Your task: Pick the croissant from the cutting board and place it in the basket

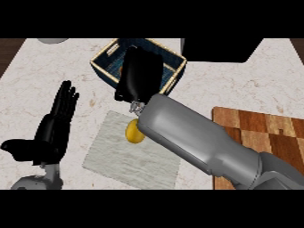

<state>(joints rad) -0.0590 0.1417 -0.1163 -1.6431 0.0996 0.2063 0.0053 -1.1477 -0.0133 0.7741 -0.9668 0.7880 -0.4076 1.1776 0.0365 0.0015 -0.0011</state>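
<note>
Now the right hand [137, 75] hangs over the far basket [108, 60], back turned up so its fingers cannot be told open or closed and no croissant shows, with the cutting board [273, 129] bare at near right, while the left hand [52, 127] rests open.

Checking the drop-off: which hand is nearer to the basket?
Right. The right hand reaches over the basket, its back covering much of the inside. The left hand rests open on the counter's left, below and left of the basket, well apart from it.
</note>
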